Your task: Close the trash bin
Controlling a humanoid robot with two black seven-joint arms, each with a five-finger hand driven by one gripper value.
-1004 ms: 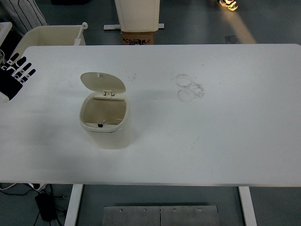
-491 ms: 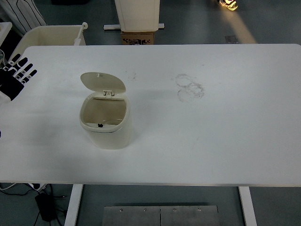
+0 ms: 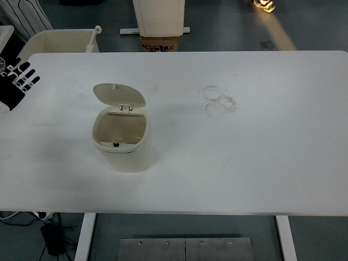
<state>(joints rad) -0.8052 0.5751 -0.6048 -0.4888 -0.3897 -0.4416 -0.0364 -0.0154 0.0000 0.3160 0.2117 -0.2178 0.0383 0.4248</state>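
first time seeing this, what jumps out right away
A small cream trash bin stands on the left half of the white table, its lid flipped up and back so the inside shows. At the far left edge the robot's black left hand hovers with its fingers spread, well apart from the bin. Faint ring-shaped smudges mark the table farther back, right of the bin.

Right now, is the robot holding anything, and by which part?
Nothing is held. The left hand is open at the table's left edge, apart from the trash bin, whose lid stands open.
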